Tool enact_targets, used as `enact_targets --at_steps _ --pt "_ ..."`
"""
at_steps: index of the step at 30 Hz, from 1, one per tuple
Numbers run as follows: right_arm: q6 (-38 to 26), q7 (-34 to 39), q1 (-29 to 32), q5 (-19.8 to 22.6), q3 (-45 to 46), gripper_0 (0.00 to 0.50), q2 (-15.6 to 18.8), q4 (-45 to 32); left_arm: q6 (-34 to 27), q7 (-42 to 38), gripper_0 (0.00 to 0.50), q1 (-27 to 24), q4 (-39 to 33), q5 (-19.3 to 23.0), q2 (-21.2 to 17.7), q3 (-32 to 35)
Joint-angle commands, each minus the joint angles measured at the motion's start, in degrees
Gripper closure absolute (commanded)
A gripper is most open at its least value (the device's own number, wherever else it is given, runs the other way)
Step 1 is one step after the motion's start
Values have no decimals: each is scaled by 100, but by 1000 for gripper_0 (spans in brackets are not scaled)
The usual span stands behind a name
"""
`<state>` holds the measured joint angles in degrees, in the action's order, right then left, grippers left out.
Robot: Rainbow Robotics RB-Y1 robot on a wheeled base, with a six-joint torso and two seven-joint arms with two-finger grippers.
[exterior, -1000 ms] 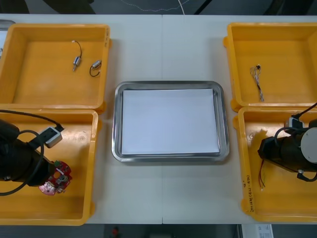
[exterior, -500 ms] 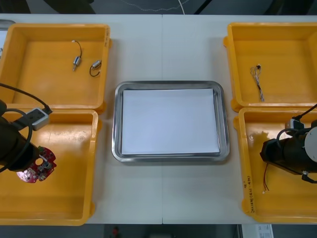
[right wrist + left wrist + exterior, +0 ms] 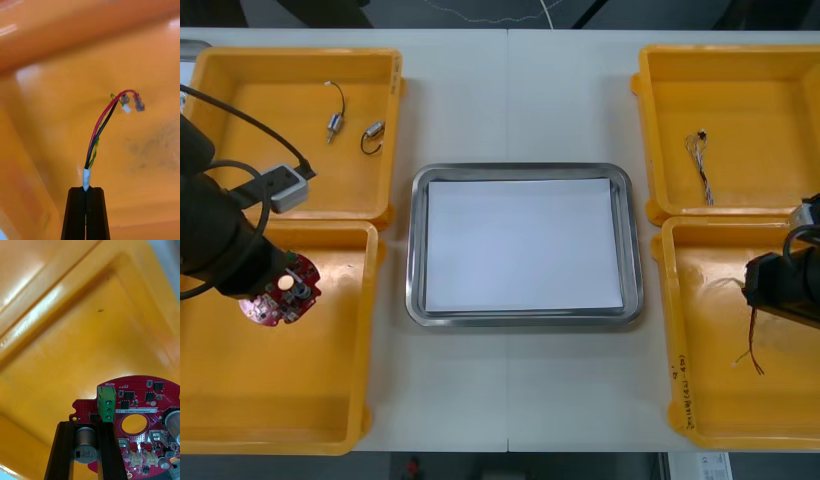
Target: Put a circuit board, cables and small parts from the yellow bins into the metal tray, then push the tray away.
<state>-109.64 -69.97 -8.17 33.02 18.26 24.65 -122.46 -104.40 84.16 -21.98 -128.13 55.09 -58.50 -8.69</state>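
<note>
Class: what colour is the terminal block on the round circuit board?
Green terminal block; left wrist view.

Left arm [image 3: 215, 235] runs off the left edge and sits over the circuit board [image 3: 280, 290], covering its left rim. In the wrist view the board is clipped by the frame, and the left gripper [image 3: 85, 425] masks a strip of it.

Right arm [image 3: 785, 285] is cut by the right edge, and so is the near-right bin [image 3: 720, 420]. The red and black cable [image 3: 98, 131] vanishes at its taped end between the right gripper [image 3: 86, 189] fingers, and its tip connectors are a blur.

In the far-left bin [image 3: 270, 100] the small metal parts [image 3: 335, 125] are too tiny to make out. In the far-right bin [image 3: 740, 90] the thin cable [image 3: 700, 160] is too fine to call its colours.
</note>
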Motion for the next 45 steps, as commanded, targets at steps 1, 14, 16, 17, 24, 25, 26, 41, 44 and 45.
enact_targets --at_steps 1,14,16,17,24,25,26,41,44,45 --pt "-36 -192 -221 407 371 500 427 -393 -107 -268 500 -606 -177 160 146 -115" --pt "-36 -482 -238 1514 723 500 1517 -463 -247 -374 500 -1652 113 160 761 -897" --pt "-36 -544 -229 1734 731 500 1666 -472 -247 -391 500 -1810 227 125 893 -994" --pt "-36 -588 -229 1883 731 500 1763 -472 -247 -400 500 -1924 342 107 981 -1055" --pt "-36 -1115 -229 2525 688 500 2176 -648 -203 -426 500 -2566 1036 -104 1482 -1609" --pt "-36 -1212 -238 2534 679 500 2202 -657 -194 -435 500 -2619 1098 -147 1526 -1671" --pt "-36 -1405 -229 2543 661 500 2273 -674 -186 -444 500 -2706 1194 -235 1614 -1785" --pt "-36 -2794 -229 2859 433 500 2730 -1122 649 -655 500 -3005 2187 -947 2308 -2804" --pt "-36 -2794 -229 3026 397 500 2774 -1202 860 -708 500 -2997 2302 -1070 2326 -3050" --pt "-36 -2794 -229 3052 389 500 2782 -1237 957 -734 500 -3005 2328 -1105 2326 -3138"
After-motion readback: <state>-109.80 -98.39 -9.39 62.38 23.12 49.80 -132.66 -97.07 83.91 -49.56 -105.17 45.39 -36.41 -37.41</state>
